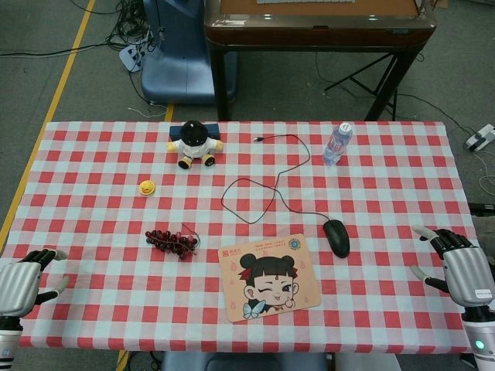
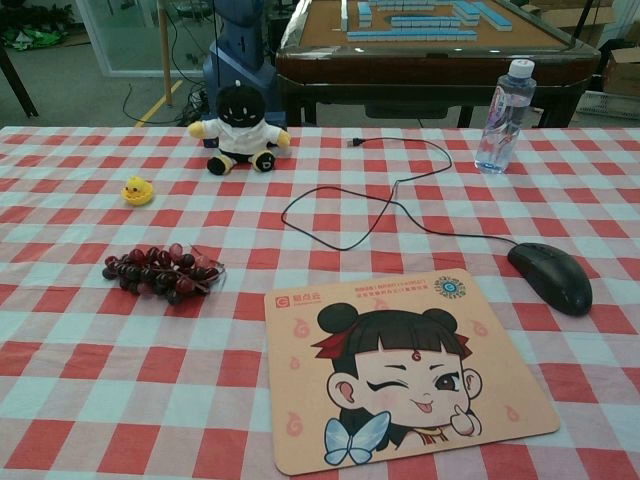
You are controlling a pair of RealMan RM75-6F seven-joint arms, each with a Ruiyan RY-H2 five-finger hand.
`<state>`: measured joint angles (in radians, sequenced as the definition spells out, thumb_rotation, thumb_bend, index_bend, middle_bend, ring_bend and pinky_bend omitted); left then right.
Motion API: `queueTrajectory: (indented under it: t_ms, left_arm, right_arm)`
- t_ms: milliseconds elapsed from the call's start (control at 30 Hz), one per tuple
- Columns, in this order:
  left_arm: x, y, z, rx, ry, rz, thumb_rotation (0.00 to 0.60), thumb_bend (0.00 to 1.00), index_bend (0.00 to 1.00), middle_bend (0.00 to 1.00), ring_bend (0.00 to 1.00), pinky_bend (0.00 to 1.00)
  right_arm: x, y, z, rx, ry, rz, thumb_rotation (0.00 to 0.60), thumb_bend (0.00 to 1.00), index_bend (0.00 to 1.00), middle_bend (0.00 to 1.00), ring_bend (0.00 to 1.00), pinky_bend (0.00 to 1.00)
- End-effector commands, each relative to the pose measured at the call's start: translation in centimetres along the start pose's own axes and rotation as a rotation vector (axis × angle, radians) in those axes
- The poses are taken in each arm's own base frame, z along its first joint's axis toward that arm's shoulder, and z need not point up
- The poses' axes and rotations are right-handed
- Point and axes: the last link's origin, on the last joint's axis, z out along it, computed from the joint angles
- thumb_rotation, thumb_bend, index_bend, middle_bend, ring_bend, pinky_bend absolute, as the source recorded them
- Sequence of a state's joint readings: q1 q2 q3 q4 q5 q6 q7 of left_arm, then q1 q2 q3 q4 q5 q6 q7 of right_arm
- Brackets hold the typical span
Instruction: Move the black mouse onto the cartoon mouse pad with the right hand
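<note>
The black mouse (image 1: 336,237) (image 2: 550,277) lies on the checked cloth just right of the cartoon mouse pad (image 1: 268,276) (image 2: 400,372), apart from it. Its black cable (image 1: 267,179) (image 2: 380,205) loops away toward the table's far side. My right hand (image 1: 456,268) hovers over the table's right front edge, fingers apart and holding nothing, well to the right of the mouse. Over the left front corner hovers my left hand (image 1: 27,278), also empty with its fingers apart. Neither hand shows in the chest view.
A bunch of dark red grapes (image 1: 171,240) (image 2: 160,271) lies left of the pad. A small yellow duck (image 1: 147,187) (image 2: 137,190), a plush doll (image 1: 193,144) (image 2: 239,130) and a water bottle (image 1: 337,144) (image 2: 503,116) stand further back. A wooden table (image 1: 317,31) is behind.
</note>
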<state>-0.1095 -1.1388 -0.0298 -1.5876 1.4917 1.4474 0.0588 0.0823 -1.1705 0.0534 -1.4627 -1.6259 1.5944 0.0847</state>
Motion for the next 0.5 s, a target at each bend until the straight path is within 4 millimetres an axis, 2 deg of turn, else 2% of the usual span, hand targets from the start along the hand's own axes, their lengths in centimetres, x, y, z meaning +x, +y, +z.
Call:
queueTrajectory:
  t_ms: [33, 133, 233, 367, 433, 500]
  left_arm:
    - [0.1, 0.0, 0.0, -0.002, 0.004, -0.001, 0.6, 0.29, 0.48, 0.42, 0.39, 0.63]
    - [0.1, 0.0, -0.1, 0.0, 0.003, -0.007, 0.6, 0.29, 0.48, 0.42, 0.39, 0.63]
    - [0.2, -0.1, -0.1, 0.002, 0.0, -0.01, 0.6, 0.29, 0.48, 0.42, 0.39, 0.63]
    - [0.4, -0.2, -0.1, 0.007, 0.003, -0.024, 0.6, 0.29, 0.48, 0.42, 0.39, 0.63]
    - [0.4, -0.3, -0.1, 0.006, 0.003, -0.028, 0.6, 0.29, 0.48, 0.42, 0.39, 0.63]
    - [0.5, -0.3, -0.2, 0.004, 0.004, -0.028, 0.6, 0.29, 0.48, 0.42, 0.39, 0.63]
  right_arm:
    - [-0.1, -0.1, 0.1, 0.005, -0.007, -0.003, 0.6, 0.06, 0.26, 0.42, 0.31, 0.43]
    - [-0.5, -0.2, 0.3, 0.004, -0.019, -0.012, 0.6, 0.06, 0.26, 0.42, 0.31, 0.49]
    - [-0.9, -0.3, 0.6, -0.001, -0.042, -0.021, 0.6, 0.06, 0.26, 0.43, 0.33, 0.59]
    - [-1.5, -0.3, 1.3, -0.013, -0.071, -0.04, 0.6, 0.08, 0.26, 0.5, 0.47, 0.72]
    - [-1.8, -0.2, 1.5, -0.022, -0.1, -0.057, 0.6, 0.12, 0.26, 0.58, 0.55, 0.78]
    - [-2.1, -0.2, 1.9, -0.03, -0.126, -0.075, 0.6, 0.2, 0.26, 0.67, 0.63, 0.83]
